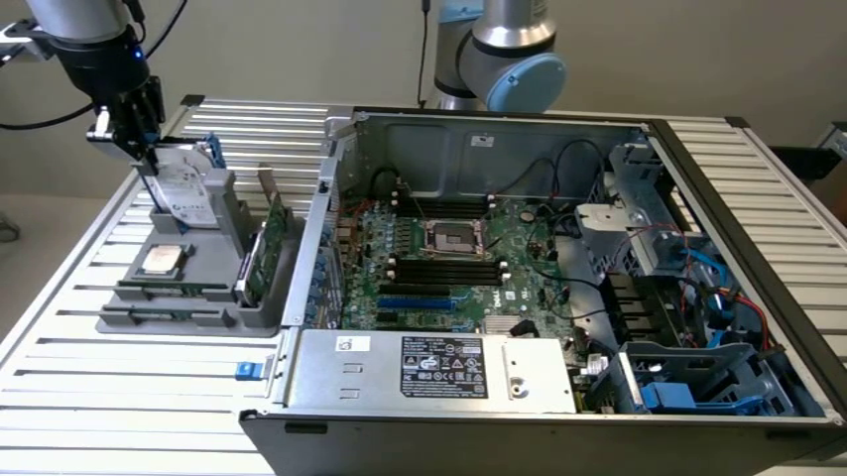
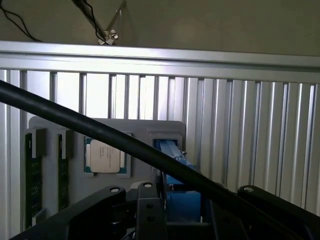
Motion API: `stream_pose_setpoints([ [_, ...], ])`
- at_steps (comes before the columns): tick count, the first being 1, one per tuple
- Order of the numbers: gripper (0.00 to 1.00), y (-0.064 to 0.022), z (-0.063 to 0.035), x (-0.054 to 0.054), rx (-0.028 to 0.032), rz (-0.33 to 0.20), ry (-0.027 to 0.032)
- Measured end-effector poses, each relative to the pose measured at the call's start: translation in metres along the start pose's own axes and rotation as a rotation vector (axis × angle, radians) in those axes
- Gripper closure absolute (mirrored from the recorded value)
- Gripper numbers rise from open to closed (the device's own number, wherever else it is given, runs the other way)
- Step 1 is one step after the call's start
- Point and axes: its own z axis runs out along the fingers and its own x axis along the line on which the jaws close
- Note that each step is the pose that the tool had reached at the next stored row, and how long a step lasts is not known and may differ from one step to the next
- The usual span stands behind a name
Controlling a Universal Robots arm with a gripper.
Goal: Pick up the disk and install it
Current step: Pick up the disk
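Ribbed aluminium table [image 1: 119, 367] carries a grey holder [image 1: 198, 307], where the disk [image 1: 185, 193] stands upright in a slot. Our gripper [image 1: 143, 149] sits at the disk's upper edge; whether it grips yet we cannot tell. We judge the pickup in hand, needing a firm, straight lift.

A slatted aluminium table [image 1: 119, 397] (evenly lit) stands before a pale wall [image 1: 292, 50].

The disk [image 1: 185, 196], white-labelled and blue-framed, stands on edge in the grey tray [image 1: 198, 315].
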Motion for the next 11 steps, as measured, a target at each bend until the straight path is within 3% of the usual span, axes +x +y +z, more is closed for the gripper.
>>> stream_pose_setpoints([
  [11, 0.66, -0.0002, 0.0026, 0.0001, -0.0001, 0.000, 0.0072],
])
